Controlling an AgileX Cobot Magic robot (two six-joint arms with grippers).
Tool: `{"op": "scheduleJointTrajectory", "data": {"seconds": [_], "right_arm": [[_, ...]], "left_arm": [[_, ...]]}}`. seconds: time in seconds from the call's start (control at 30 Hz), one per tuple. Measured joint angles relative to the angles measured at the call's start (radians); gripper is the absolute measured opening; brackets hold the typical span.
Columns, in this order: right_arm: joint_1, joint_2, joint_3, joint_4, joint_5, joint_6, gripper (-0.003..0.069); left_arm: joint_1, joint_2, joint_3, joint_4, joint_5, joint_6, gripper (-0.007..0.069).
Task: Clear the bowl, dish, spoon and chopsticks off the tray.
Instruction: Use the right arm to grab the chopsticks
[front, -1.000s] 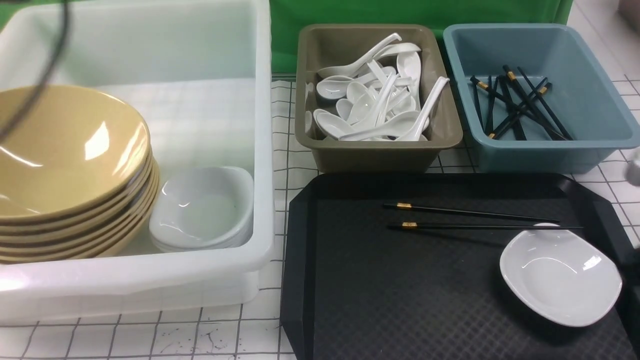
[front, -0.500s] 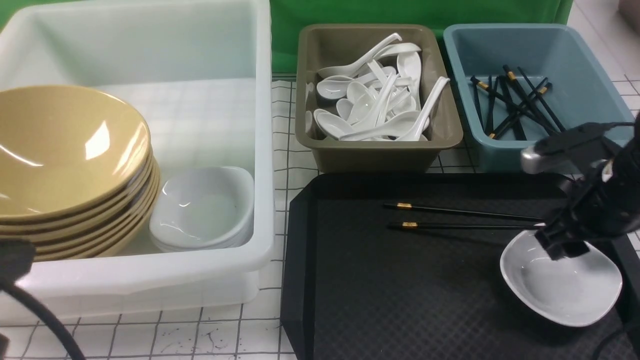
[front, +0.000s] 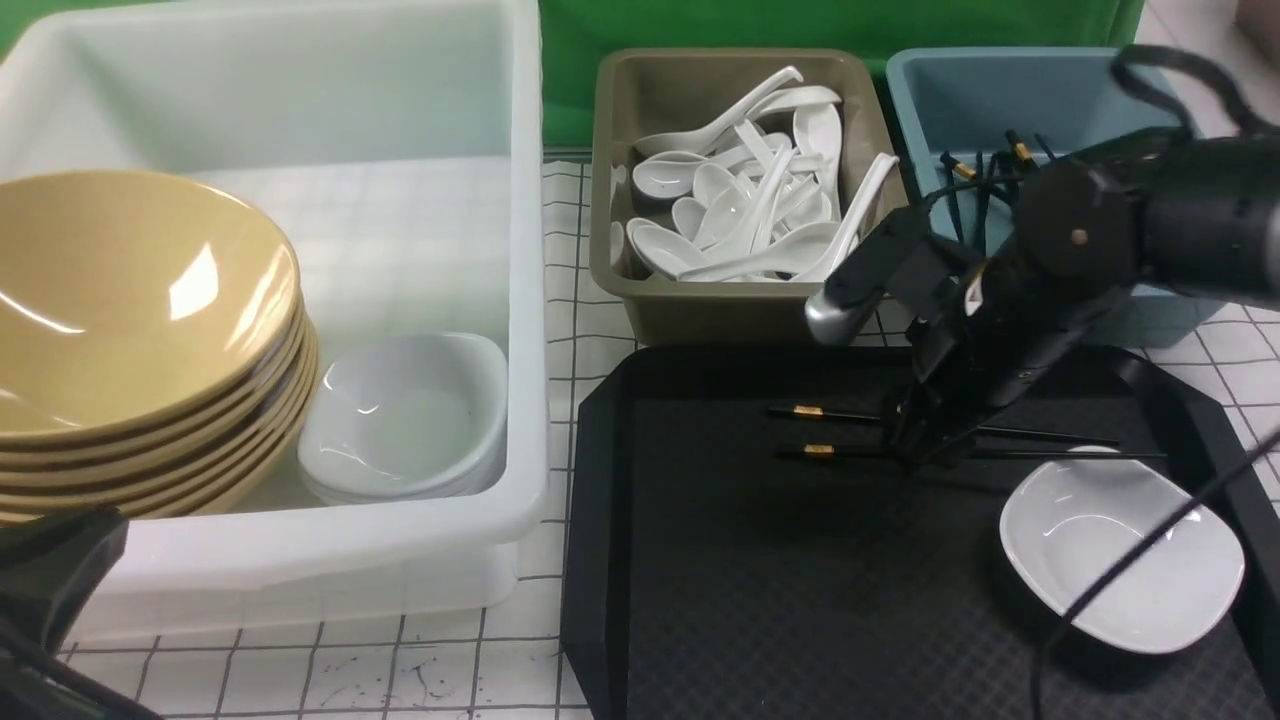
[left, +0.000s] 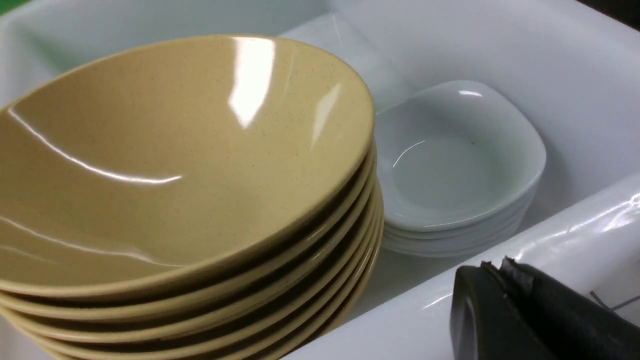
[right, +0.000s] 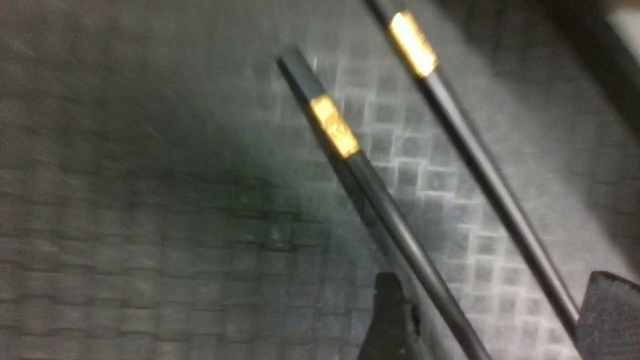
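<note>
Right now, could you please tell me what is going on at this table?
The robot is clearing the tray. Its right gripper is open, with the two chopsticks between its fingers but not gripped. The small white dish is also still to be cleared, with a chopstick reaching over its edge. The left gripper is shut and empty, near the white tub holding stacked yellow bowls and white dishes.
</note>
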Motion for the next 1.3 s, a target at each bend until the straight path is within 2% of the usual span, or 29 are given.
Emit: {"op": "scheduleJointTrajectory", "data": {"seconds": [0.17,0.3,0.33,0.43,0.53,0.6,0.77,0.93,1.0,1.1,1.13,1.17,1.2,1.23,1.3], "right_arm": [[0.0,0.103,-0.095,-0.005,0.125,-0.056,0.0493],[0.0,0.13,-0.143,-0.002,0.168,-0.066,0.0411],[0.0,0.131,-0.171,0.007,0.186,-0.07,0.0318],[0.0,0.131,-0.208,0.036,0.203,-0.074,0.0132],[0.0,0.131,-0.25,0.079,0.252,-0.08,0.0041],[0.0,0.131,-0.27,0.103,0.282,-0.081,0.0036],[0.0,0.127,-0.32,0.161,0.369,-0.117,0.0036],[-0.005,0.126,-0.321,0.134,0.383,-0.155,0.0055],[-0.015,0.14,-0.321,0.127,0.379,-0.16,0.0099],[-0.024,0.176,-0.321,0.12,0.353,-0.176,0.0223],[-0.024,0.182,-0.321,0.12,0.348,-0.182,0.0244],[-0.025,0.207,-0.321,0.115,0.327,-0.217,0.0338],[-0.025,0.221,-0.321,0.115,0.314,-0.241,0.0385],[-0.025,0.223,-0.321,0.115,0.314,-0.241,0.0385],[-0.025,0.243,-0.329,0.11,0.283,-0.284,0.0458]], "left_arm": [[0.0,-0.028,0.02,0.003,-0.036,0.0,-0.0013],[0.0,-0.028,0.03,0.004,-0.052,0.0,-0.0013],[0.0,-0.028,0.03,0.004,-0.065,0.0,-0.0013],[0.0,-0.028,0.03,0.004,-0.084,0.0,-0.0013],[0.0,-0.028,0.03,0.004,-0.112,0.0,-0.0013],[0.0,-0.028,0.03,0.004,-0.12,0.0,-0.0013],[0.0,-0.028,0.03,0.004,-0.126,0.0,-0.0013],[0.0,-0.028,0.03,0.004,-0.126,0.0,-0.0013],[0.0,-0.028,0.03,0.004,-0.126,-0.001,-0.0013],[0.0,-0.028,0.03,0.004,-0.126,-0.002,-0.0013],[0.0,-0.028,0.03,0.004,-0.126,-0.002,-0.0013],[0.0,-0.028,0.03,0.004,-0.126,-0.002,-0.0013],[0.0,-0.028,0.03,0.004,-0.126,-0.002,-0.0013],[0.0,-0.028,0.03,0.004,-0.126,-0.002,-0.0013],[0.0,-0.028,0.03,0.004,-0.126,-0.001,-0.0013]]}}
